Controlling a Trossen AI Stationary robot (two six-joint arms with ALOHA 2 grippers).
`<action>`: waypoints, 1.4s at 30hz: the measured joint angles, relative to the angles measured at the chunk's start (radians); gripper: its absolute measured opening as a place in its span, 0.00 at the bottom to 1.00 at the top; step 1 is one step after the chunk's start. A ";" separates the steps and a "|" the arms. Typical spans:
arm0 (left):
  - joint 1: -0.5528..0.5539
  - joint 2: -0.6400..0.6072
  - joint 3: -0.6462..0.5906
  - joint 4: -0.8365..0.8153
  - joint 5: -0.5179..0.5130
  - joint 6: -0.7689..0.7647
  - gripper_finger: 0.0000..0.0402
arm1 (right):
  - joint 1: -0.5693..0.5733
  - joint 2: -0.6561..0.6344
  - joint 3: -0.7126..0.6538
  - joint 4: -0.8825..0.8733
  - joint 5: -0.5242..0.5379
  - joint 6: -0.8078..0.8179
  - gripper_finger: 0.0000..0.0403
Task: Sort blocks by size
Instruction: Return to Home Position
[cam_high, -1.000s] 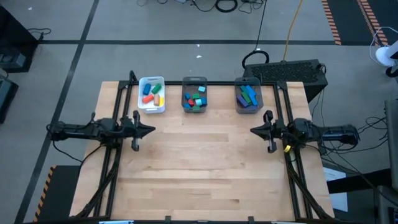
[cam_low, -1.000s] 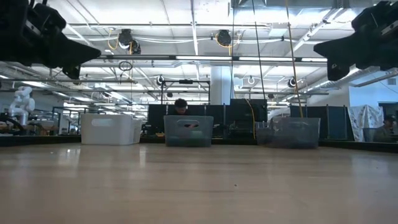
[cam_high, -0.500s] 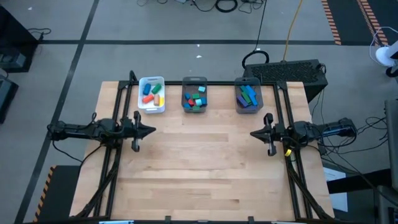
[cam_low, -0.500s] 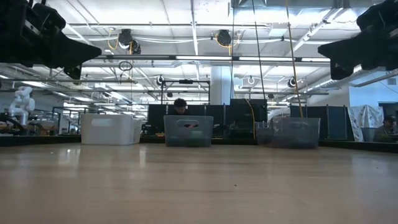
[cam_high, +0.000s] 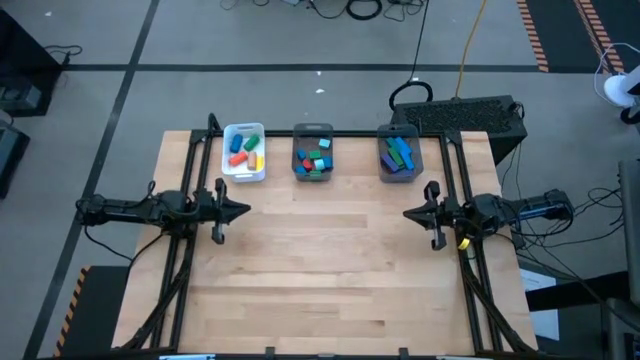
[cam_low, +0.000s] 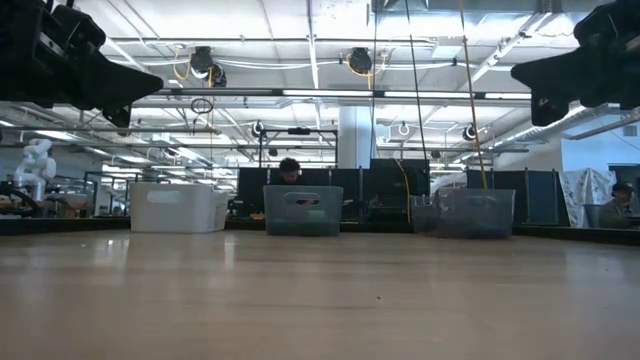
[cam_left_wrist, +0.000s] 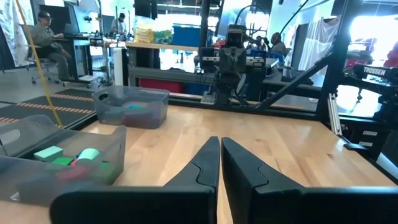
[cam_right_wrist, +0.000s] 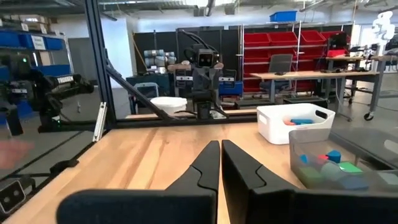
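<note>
From the high view, all the blocks (cam_high: 243, 151) are seen gathered in three containers set in a row along the far edge of the table (cam_high: 330, 280). These are a white tray (cam_high: 244, 128) on the left, a middle grey bin (cam_high: 313, 128) and a right grey bin (cam_high: 400, 129). Orange, red, green, blue and yellow pieces are shown in the tray. Short mixed-colour pieces lie in the middle bin, and longer blue, green and purple bars in the right bin.

The left gripper (cam_high: 243, 210) is held over the table's left side and the right gripper (cam_high: 407, 212) over its right side. Each is pointed inward at the other, nearer than the containers and well apart from them.

Their closure cannot be read from above; it is given only by the wrist views. There the left fingers (cam_left_wrist: 205, 163) and the right fingers (cam_right_wrist: 206, 163) are seen pressed together, with only a hairline slit between them and nothing held.

Height is supplied by the low view alone: both grippers are shown in its upper corners, raised clear of the tabletop. In that view the containers are seen from the side, so the tray's contents are hidden. A person (cam_low: 290, 168) is seen in the room behind the middle bin.

In the left wrist view, teal and green blocks are made out through the wall of the middle bin.
</note>
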 joint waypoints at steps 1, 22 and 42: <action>0.000 0.000 0.000 0.000 0.000 0.000 0.05 | 0.000 0.000 0.000 -0.001 0.000 -0.005 0.00; 0.000 0.000 0.000 0.005 0.000 0.000 0.06 | 0.000 0.000 0.000 -0.009 -0.007 -0.025 0.00; 0.000 0.000 -0.001 0.007 0.000 0.000 0.06 | 0.000 0.000 0.000 -0.009 -0.006 -0.025 0.00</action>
